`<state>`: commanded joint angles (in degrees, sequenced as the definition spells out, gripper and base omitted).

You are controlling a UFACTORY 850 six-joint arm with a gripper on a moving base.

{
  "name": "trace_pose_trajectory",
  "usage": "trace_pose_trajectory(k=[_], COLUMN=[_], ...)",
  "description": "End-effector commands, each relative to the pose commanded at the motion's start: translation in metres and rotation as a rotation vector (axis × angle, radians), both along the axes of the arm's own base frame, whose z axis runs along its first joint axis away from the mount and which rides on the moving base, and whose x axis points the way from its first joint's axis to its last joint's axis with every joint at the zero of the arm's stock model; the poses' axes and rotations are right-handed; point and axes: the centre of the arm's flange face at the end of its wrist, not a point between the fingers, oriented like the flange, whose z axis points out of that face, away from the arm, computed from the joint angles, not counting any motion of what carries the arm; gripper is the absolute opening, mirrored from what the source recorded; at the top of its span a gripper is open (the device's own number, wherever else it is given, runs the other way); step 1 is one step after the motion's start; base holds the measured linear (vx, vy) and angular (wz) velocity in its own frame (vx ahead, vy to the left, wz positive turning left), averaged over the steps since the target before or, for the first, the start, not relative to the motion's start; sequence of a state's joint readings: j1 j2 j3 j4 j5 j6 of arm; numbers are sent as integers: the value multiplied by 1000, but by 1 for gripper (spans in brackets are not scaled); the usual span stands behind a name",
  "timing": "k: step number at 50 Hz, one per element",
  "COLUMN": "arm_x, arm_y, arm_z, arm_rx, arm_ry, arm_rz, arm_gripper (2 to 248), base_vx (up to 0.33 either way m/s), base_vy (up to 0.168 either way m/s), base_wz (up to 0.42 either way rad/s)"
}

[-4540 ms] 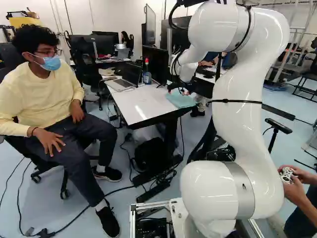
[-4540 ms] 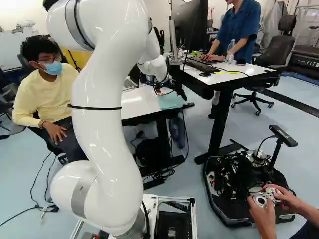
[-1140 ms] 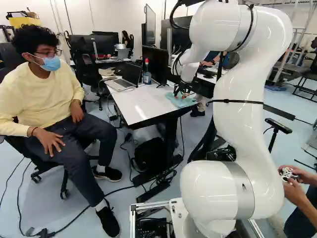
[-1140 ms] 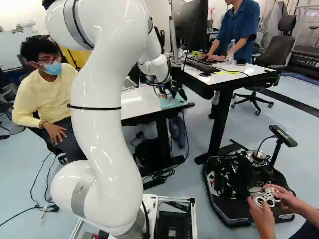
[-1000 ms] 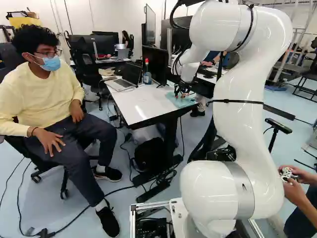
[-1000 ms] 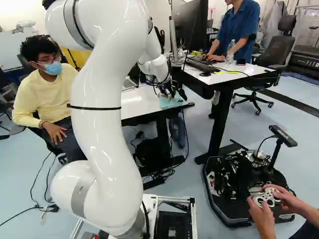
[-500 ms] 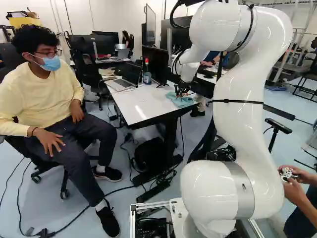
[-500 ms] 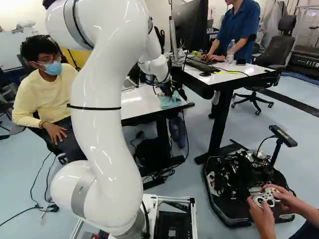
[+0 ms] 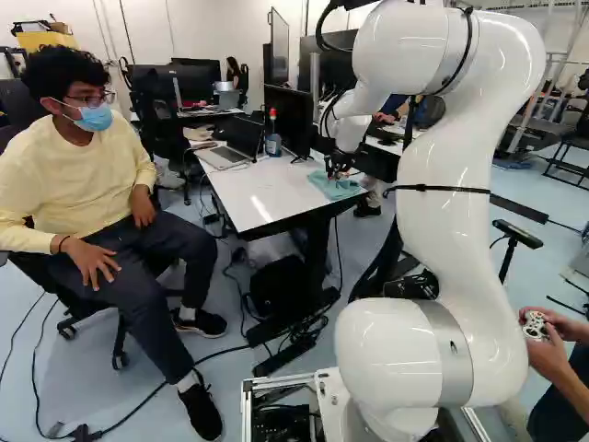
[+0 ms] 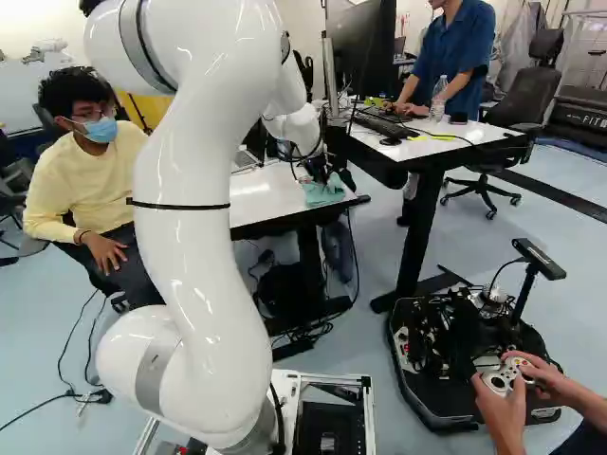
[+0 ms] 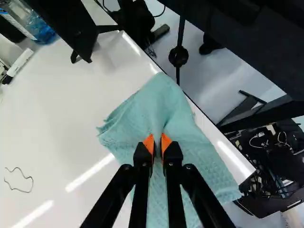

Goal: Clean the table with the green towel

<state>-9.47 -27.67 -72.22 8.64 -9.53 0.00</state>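
Green towel (image 11: 166, 104) on white table (image 11: 57, 118), near corner.
Gripper (image 9: 339, 174) nearly closed, ridge of towel pinched between orange pads (image 11: 148, 142); thin wavy strand (image 11: 32, 181) lies apart.

Set twelve o'clock straight ahead of you and centre the dial on the towel (image 11: 209, 161), which lies on the table (image 9: 262, 193), at its right-hand end. In the left base view, your bottle (image 9: 272, 144) stands on that table toward eleven, the laptop (image 9: 225, 157) toward ten. In the right base view, you have a second desk (image 10: 446, 145) toward two, bearing a monitor (image 10: 365, 57), keyboard (image 10: 381, 124) and mouse (image 10: 390, 141).
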Motion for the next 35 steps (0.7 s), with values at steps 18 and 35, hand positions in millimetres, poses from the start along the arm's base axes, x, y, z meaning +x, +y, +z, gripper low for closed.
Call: trace_pose_trajectory(k=[18,35], arm_x=[-6,-13], arm_y=[3,21], arm_z=[23,45], arm_rx=[-5,-7], arm_ry=[-32,-53], arm_rz=[3,31], arm_gripper=[44,44], base_vx=[0,0], base_vy=[0,0], base_wz=[0,0])
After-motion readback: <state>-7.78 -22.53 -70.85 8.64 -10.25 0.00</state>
